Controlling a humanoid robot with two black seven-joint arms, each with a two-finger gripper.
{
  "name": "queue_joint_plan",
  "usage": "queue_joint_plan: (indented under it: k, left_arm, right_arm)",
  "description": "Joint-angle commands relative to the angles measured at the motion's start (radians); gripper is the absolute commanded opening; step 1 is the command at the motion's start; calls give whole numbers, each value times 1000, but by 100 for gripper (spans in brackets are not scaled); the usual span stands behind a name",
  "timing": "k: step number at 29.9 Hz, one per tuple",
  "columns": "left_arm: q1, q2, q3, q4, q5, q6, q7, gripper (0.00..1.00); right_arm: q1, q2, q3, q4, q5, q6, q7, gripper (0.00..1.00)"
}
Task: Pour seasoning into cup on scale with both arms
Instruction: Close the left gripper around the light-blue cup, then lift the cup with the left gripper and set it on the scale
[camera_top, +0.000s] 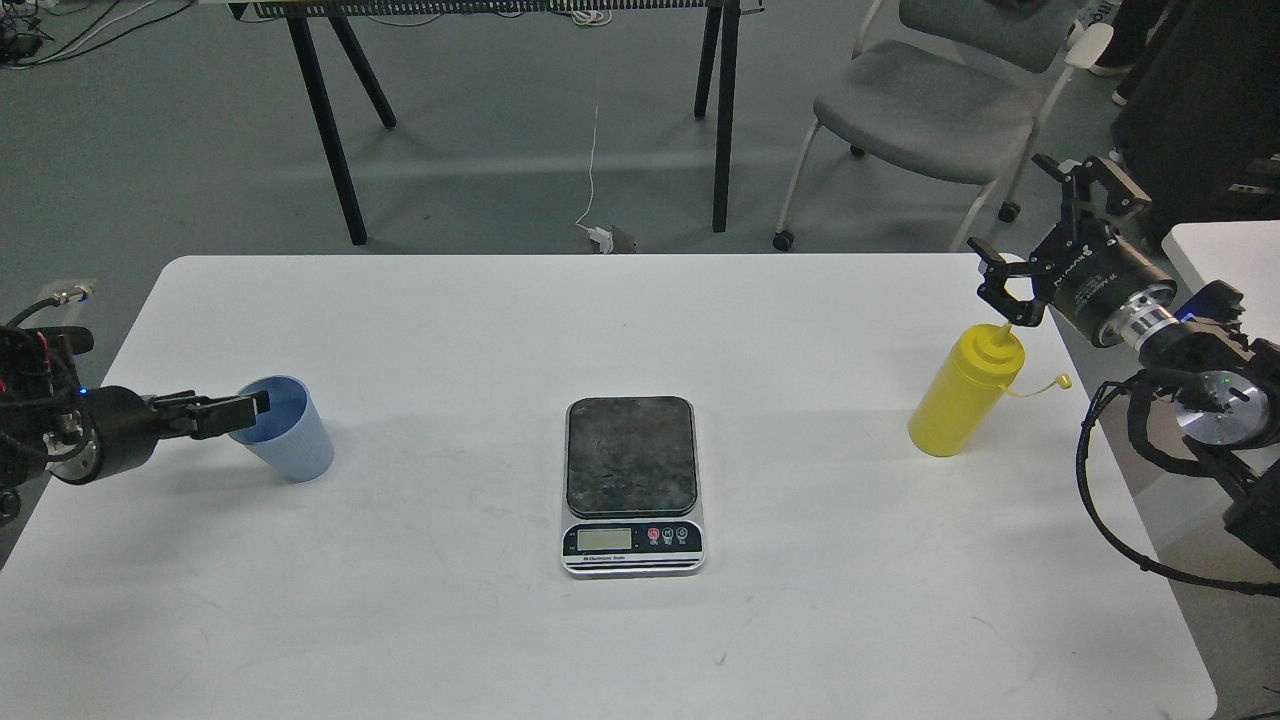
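— Where does the light blue tapered plastic cup (287, 430) sit?

— Near the left edge of the white worktop (420, 620), upright. The left gripper (248, 406) reaches over its rim; I cannot tell whether it is clenched, its fingers merging into one dark shape.

— And the tall yellow plastic squeeze bottle (962, 395)?

— Near the right edge, upright, its nozzle tip partly hidden by a finger of the right gripper (1040, 245), which is spread wide and released, grasping nothing.

— The small flat digital scale (631, 483)?

— Mid-worktop, bare, display unreadable.
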Motion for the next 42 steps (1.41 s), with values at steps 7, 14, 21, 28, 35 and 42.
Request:
queue_joint_plan:
  k: [7, 14, 21, 28, 35, 42]
  left_arm:
    - [19, -1, 56, -3, 55, 68, 0, 41]
    - [6, 7, 60, -5, 52, 90, 0, 10]
    - [-36, 33, 56, -41, 52, 29, 0, 7]
    - [-161, 88, 56, -195, 54, -71, 0, 6]
    - [-344, 84, 57, -371, 77, -209, 0, 7]
    - [-513, -10, 56, -480, 71, -294, 0, 7]
  right_arm:
    - [0, 0, 1, 0, 0, 0, 1, 99]
    - [0, 0, 1, 1, 0, 0, 1, 99]
    - [-2, 0, 2, -2, 0, 0, 1, 99]
    - [-2, 0, 7, -5, 0, 0, 1, 99]
    - [-11, -9, 24, -14, 6, 0, 10, 99]
    - [-77, -27, 73, -6, 8, 0, 10, 99]
